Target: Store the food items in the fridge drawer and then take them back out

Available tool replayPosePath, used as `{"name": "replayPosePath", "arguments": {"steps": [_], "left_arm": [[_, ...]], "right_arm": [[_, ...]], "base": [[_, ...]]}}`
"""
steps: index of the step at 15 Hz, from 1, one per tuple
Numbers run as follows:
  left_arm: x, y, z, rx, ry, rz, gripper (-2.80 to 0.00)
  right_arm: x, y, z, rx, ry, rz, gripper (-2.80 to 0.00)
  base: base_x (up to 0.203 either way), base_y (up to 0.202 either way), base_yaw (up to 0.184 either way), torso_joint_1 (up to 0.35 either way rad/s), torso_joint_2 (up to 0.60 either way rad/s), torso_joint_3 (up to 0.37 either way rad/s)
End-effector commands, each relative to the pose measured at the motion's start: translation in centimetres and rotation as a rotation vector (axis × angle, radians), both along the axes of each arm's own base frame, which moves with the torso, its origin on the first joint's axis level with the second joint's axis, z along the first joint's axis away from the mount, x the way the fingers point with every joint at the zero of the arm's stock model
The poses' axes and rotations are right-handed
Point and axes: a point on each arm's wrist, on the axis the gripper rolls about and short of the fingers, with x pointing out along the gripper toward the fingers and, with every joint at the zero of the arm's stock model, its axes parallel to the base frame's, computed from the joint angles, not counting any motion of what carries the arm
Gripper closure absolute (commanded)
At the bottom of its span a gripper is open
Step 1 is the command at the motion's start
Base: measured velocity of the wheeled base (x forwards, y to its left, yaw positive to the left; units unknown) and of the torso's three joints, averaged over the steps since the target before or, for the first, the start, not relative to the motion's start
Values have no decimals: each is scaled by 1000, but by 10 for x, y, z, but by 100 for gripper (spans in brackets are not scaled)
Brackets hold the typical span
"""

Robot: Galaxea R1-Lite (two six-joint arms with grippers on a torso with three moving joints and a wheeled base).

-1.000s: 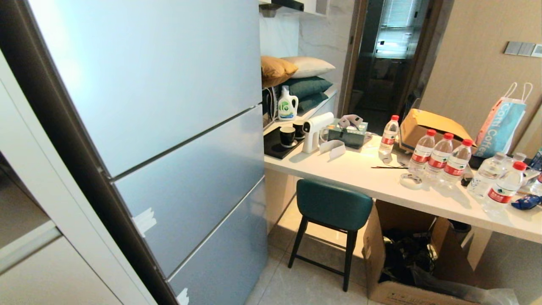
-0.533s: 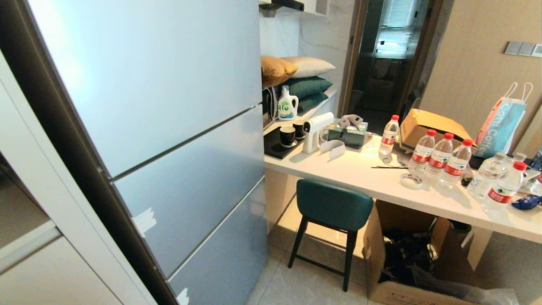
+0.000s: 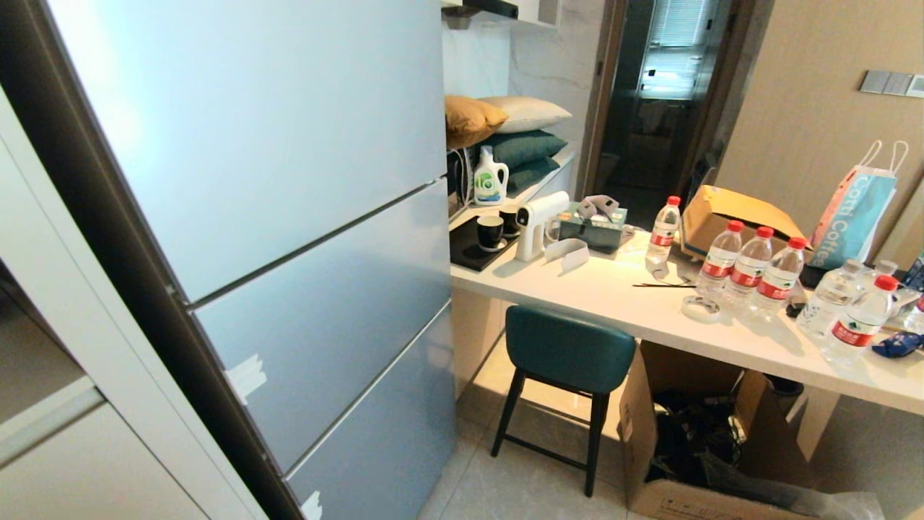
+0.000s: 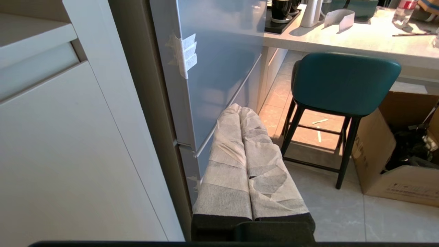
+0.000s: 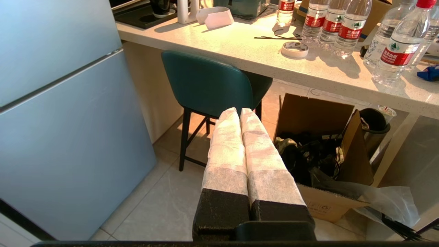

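Observation:
The food items and the fridge drawer are out of view. A tall grey-blue fridge (image 3: 274,217) with closed panels fills the left of the head view, and neither arm shows there. My left gripper (image 4: 239,109) is shut and empty, its white-wrapped fingers pressed together close to the fridge's lower front (image 4: 219,61). My right gripper (image 5: 238,111) is shut and empty too, hanging over the floor in front of a teal stool (image 5: 209,82).
A white counter (image 3: 650,303) to the right carries several water bottles (image 3: 751,267), a tape roll (image 3: 699,309), cups and a paper bag (image 3: 855,209). The teal stool (image 3: 567,354) and an open cardboard box (image 3: 693,448) stand below it. White cabinets (image 3: 58,433) flank the fridge's left.

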Motion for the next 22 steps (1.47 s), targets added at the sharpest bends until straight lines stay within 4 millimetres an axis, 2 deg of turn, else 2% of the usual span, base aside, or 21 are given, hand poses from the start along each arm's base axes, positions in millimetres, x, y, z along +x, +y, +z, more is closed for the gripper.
{"name": "replayPosePath", "arguments": {"steps": [1, 3, 6, 8, 10, 12, 15, 19, 21, 22], "left_arm": [[-3, 0, 10, 3, -24, -9, 0], [-2, -1, 29, 3, -1, -46, 0], [17, -4, 48, -5, 148, -177, 0], [42, -6, 59, -24, 303, -280, 0], [78, -9, 71, -38, 443, -337, 0], [116, -11, 77, -37, 499, -353, 0], [170, -17, 75, 8, 505, -279, 0], [228, -34, 56, 48, 455, -159, 0], [247, -38, 53, 50, 374, -100, 0], [250, -38, 55, 49, 351, -73, 0]], "right_arm": [[0, 0, 0, -1, 2, 1, 0], [0, 0, 0, -8, 3, 2, 0], [0, 0, 0, -11, 2, 3, 0], [0, 0, 0, -12, 2, 4, 0], [0, 0, 0, -12, 4, 4, 0], [0, 0, 0, -10, 5, 4, 0], [0, 0, 0, -10, 4, 2, 0], [0, 0, 0, -3, 3, 1, 0], [0, 0, 0, -3, 3, 1, 0], [0, 0, 0, -3, 3, 1, 0]], "base": [[0, 0, 0, 0, 0, 0], [0, 0, 0, 0, 0, 0], [0, 0, 0, 0, 0, 0], [0, 0, 0, 0, 0, 0], [0, 0, 0, 0, 0, 0], [0, 0, 0, 0, 0, 0], [0, 0, 0, 0, 0, 0], [0, 0, 0, 0, 0, 0], [0, 0, 0, 0, 0, 0], [0, 0, 0, 0, 0, 0]]}}
